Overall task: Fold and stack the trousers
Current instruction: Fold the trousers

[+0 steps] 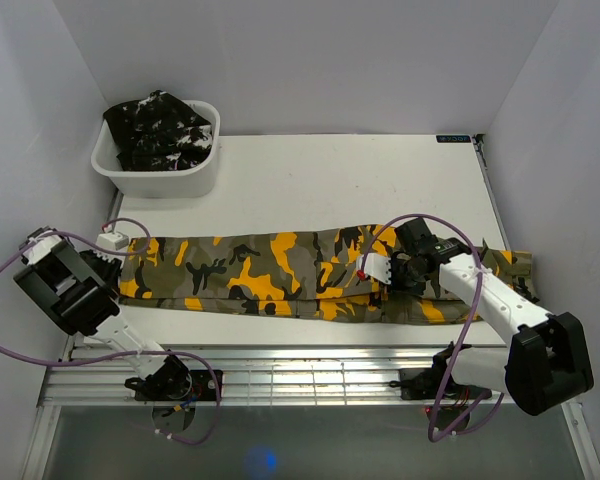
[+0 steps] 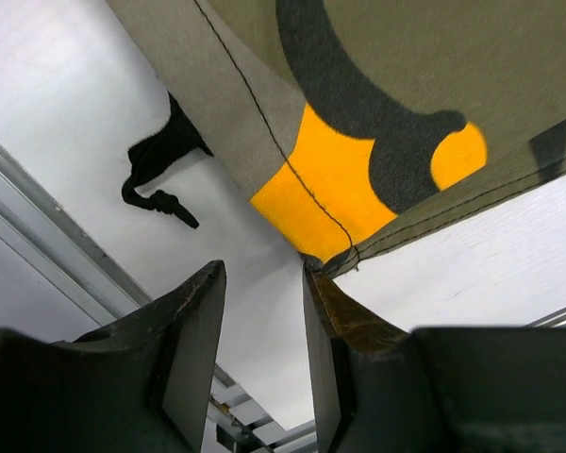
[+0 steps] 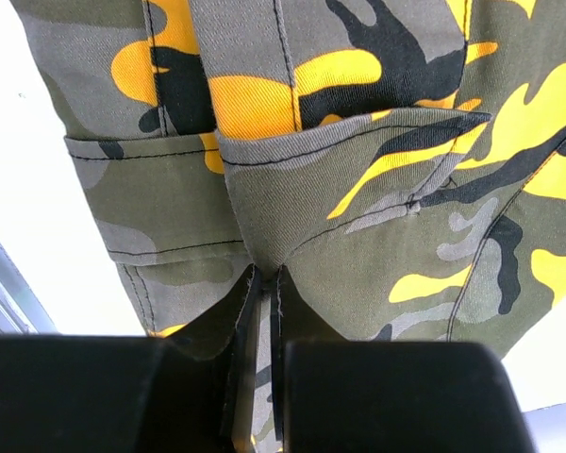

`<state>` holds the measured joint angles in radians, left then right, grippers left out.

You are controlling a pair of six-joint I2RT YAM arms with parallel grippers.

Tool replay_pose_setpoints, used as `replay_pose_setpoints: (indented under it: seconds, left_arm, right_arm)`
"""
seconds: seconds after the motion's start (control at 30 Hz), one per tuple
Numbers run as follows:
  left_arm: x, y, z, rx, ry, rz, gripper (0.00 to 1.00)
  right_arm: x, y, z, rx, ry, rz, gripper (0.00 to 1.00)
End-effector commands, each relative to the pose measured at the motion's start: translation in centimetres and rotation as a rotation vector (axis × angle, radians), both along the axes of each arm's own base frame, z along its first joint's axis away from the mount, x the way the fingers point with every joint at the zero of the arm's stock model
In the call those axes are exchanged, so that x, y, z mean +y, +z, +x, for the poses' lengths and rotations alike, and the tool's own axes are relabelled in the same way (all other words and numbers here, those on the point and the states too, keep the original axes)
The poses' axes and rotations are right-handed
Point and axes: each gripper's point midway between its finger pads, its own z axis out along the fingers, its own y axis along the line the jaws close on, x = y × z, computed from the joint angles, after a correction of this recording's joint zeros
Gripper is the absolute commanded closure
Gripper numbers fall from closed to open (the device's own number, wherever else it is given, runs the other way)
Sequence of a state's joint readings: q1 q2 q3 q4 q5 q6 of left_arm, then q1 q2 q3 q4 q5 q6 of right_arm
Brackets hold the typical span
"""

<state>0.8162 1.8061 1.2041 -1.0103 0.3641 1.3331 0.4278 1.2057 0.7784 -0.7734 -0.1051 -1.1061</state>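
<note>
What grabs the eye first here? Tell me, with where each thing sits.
The orange-and-olive camouflage trousers stretch across the near half of the table, with the right gripper shut on a fold right of their middle. The left gripper hangs open at their left corner. Black trousers fill the white tub at the far left.

White-black arms (image 1: 490, 300), purple cables (image 1: 425, 216)

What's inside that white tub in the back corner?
A bunched pair of black trousers with white flecks fills the white tub, rising above its rim. Anything beneath them is covered.
</note>
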Motion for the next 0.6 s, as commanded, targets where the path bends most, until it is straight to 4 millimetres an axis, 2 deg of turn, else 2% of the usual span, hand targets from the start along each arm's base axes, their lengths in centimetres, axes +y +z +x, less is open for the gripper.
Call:
replay_pose_setpoints:
  seconds: [0.0,0.27,0.57]
  left_arm:
    - [-1.4,1.9,1.6,-0.062,0.046,-0.105,0.5]
    - [-2.1,2.9,2.3,-0.074,0.084,-0.17,0.49]
    - [-2.7,3.3,1.9,-0.053,0.079,-0.208,0.45]
  right_arm:
    - [0.4,1.0,0.6,-0.011,0.007,0.003,0.92]
    - [0.5,0.9,0.8,-0.007,0.009,0.001,0.92]
    - [0.4,0.7,0.6,-0.003,0.013,-0.004,0.92]
